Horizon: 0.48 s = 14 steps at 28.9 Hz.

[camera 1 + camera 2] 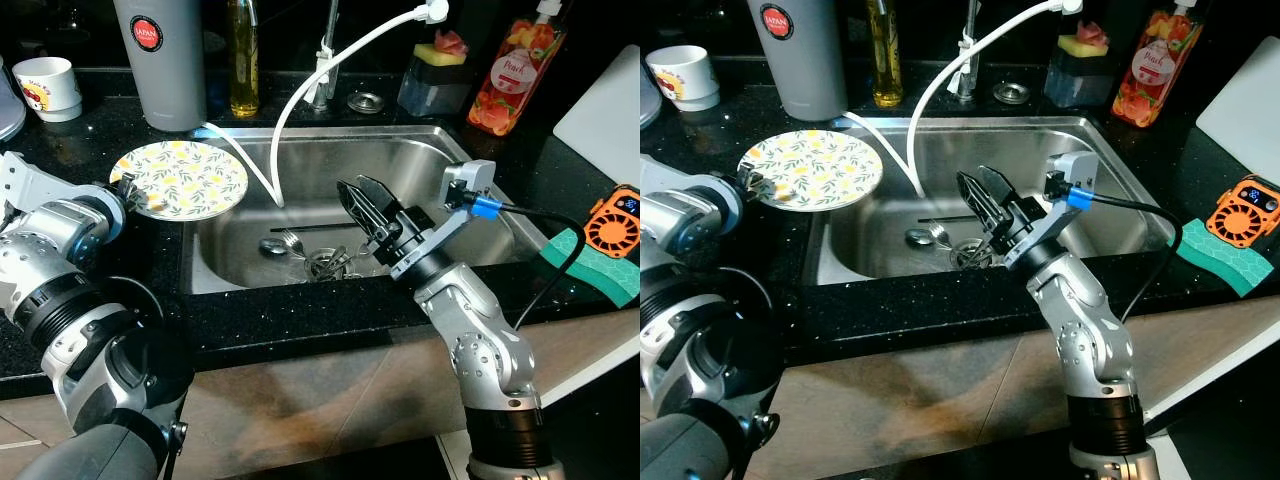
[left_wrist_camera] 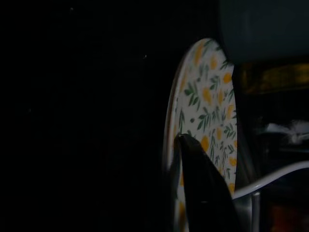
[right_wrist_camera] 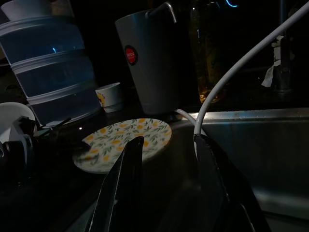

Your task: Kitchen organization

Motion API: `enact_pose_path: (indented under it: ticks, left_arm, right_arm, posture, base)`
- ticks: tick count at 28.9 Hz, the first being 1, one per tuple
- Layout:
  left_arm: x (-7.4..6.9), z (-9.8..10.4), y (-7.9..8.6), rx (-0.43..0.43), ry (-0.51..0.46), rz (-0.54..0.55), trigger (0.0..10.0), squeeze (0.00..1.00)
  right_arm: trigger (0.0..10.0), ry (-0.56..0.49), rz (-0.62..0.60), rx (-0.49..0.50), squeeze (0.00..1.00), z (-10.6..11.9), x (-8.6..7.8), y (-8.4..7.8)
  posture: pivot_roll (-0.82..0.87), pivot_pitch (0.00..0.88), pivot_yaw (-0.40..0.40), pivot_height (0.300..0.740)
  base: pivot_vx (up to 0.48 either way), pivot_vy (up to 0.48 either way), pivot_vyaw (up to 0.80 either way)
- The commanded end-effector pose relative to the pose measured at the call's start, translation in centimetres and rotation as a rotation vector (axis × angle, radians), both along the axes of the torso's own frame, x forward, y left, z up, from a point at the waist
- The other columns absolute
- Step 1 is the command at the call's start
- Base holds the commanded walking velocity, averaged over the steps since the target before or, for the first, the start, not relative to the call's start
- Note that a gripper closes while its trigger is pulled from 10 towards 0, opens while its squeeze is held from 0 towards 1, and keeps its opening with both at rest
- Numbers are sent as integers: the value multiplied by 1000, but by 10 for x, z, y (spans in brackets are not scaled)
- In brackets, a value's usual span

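The left arm comes in bent at the elbow, its silver forearm angled across and its wrist turned inward. The left gripper (image 1: 128, 196) has its black fingers (image 2: 200, 193) pinched together on the rim of the plate (image 1: 185, 178), which it holds roughly level.

The right arm rises from below, elbow low, forearm tilted up and forward (a blue-tipped cable runs off the wrist). The right gripper (image 1: 362, 210) hangs in the air with its two long fingers (image 3: 123, 186) spread apart, nothing between them.
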<state>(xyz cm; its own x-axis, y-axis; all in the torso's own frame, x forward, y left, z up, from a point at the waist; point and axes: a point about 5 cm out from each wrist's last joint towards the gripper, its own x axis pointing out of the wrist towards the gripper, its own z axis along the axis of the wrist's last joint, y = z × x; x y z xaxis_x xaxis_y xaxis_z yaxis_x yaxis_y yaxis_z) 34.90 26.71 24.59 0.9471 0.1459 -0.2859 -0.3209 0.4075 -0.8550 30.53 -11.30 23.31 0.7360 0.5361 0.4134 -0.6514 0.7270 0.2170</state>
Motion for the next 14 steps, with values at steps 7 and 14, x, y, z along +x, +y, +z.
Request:
enact_pose_path:
  ticks: [7, 14]
  left_arm:
    - [0, 2, 4, -20, -36, 23, 0, 0]
    - [-7, 58, -16, 274, -345, -111, 10000, 0]
  right_arm:
    - [10000, 1, -8, -5, 0, 1, -1, -3]
    - [10000, 0, -13, -5, 0, 2, 1, -3]
  posture:
    - [116, 73, -55, 740]
    - [119, 66, -57, 740]
  base:
    - [0, 0, 0]
    - [0, 0, 0]
